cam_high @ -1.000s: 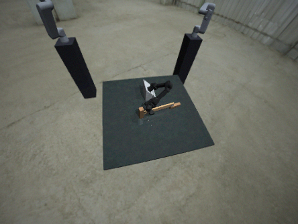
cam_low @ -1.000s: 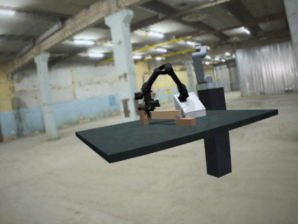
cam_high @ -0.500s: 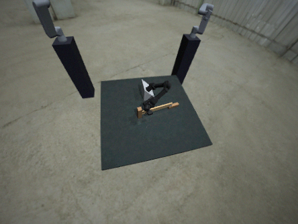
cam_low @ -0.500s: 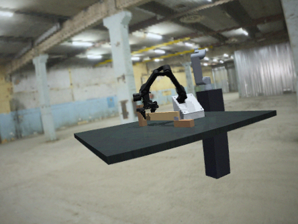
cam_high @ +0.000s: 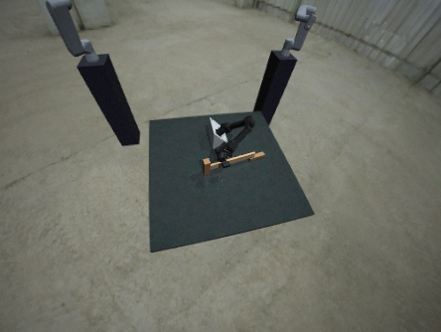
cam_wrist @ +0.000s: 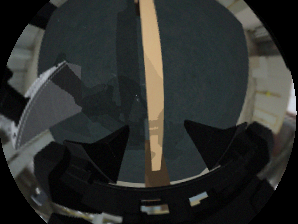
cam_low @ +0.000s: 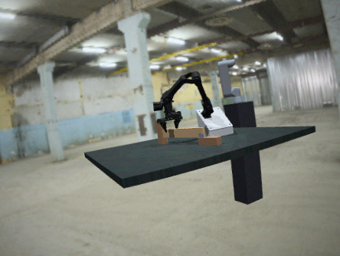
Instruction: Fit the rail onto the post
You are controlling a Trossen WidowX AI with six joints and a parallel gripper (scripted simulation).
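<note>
On the tabletop, slightly toward the far edge from centre, everything sits in one short row.

Leftmost in the top view: the post, a short upright wooden block. In the exterior view the post stands just under the arm's wrist.

Next: the rail. Its near end butts against the post, no gap visible from the top or exterior view. Pegs and holes not visible, so can't tell how deep they sit. The rail reads level in the exterior view, raised off the table.

Over the rail, just beside the post: the gripper. Jaws spread wide, close to full span, one finger on each side of the rail, nothing clamped between them. In the wrist view the rail runs straight up the middle of the frame, and the two dark fingers stand apart from it on either side, table surface showing in both gaps. From the top the gripper covers a short stretch of the rail.

Right end: the footboard block, low and flat on the table, carrying the rail's far end. In the exterior view the footboard block lies in front of the rail. Bracket too small to make out.

Behind the row, toward the far edge: the white arm base.
</note>
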